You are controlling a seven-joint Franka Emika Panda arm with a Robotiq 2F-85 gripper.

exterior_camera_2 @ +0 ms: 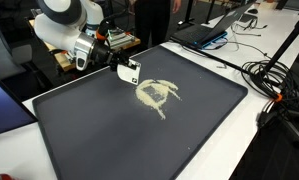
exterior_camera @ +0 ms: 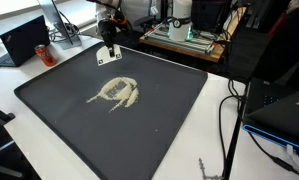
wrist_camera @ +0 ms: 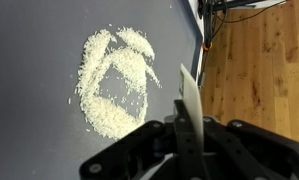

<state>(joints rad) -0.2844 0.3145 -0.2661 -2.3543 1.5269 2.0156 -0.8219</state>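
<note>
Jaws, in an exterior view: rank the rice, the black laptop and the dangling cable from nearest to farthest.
1. Rice, middle of the mat.
2. Black laptop, off the mat's left corner.
3. Dangling cable, past the mat's right edge.

Looks down on a dark tabletop strewn with pale grains, heaped into a rough ring with 2 short streaks across its upper right. At the bottom edge, a black gripper, jaws pressed onto a thin white blade pointing up, tip just beside the ring's right rim. Shows wooden floor at right, dark cables in the top corner.
</note>
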